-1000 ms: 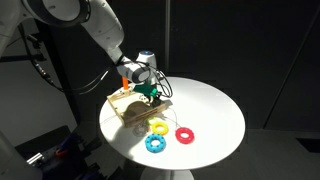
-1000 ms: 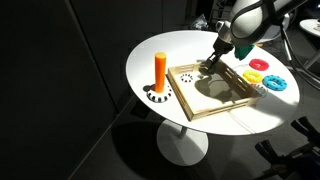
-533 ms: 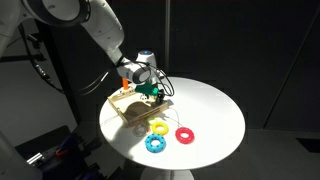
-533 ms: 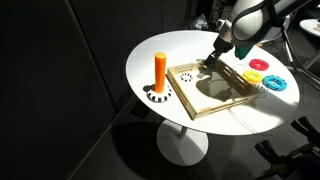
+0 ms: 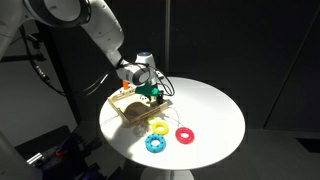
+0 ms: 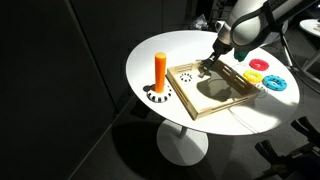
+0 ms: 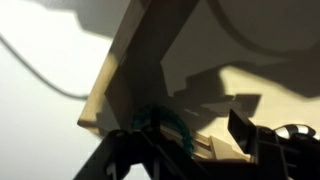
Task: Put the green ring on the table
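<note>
With the green ring (image 7: pixel 167 120) between its fingers, my pincer (image 5: pixel 150 93) is well open, low over the wooden board (image 5: pixel 128 108), at the board's corner. The board lies near one edge of the white counter (image 5: pixel 215 115). Yellow ring (image 5: pixel 158 126), blue ring (image 5: pixel 155 144) and red ring (image 5: pixel 185 134) lie beside the board.

We see a dark room. The table (image 5: pixel 215 125) is round and white, and in an exterior view it stands on a single column with a round white foot (image 6: pixel 186 148) on a dark floor (image 6: pixel 80 140). Hard light from above brightens its top; past its edges nearly everything is black. Behind its far edge hangs a black backdrop (image 5: pixel 260 50) with one thin pale vertical strip (image 5: pixel 168 30). Beyond another edge we make out a greyer wall (image 5: pixel 15 100).
</note>
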### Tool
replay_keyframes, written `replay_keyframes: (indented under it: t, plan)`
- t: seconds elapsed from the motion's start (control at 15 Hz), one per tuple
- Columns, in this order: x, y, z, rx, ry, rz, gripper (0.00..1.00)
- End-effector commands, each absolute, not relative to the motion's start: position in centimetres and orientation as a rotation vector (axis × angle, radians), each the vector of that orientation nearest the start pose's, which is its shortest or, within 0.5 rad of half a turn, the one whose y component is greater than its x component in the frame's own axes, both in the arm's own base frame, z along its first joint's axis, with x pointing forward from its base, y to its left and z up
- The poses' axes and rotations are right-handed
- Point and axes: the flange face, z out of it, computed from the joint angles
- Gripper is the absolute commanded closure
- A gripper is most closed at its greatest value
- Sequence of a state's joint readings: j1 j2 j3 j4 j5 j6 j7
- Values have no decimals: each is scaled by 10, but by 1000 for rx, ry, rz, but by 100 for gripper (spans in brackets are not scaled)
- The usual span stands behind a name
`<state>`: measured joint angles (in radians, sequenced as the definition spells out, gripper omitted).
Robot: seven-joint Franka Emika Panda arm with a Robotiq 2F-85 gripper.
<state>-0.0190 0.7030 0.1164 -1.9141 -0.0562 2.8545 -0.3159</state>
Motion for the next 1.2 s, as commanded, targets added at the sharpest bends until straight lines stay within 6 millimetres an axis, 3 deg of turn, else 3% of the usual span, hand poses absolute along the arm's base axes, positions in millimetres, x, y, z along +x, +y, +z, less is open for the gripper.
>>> replay_keyframes:
  t: [0.0, 0.33, 0.67, 1.13]
  plan:
    - [640, 63, 150, -3045, -683, -414, 60]
    - [639, 65, 154, -3051, -719, -429, 97]
    - [638, 67, 173, -3020, -701, -419, 97]
    - [640, 63, 214, -2963, -629, -394, 98]
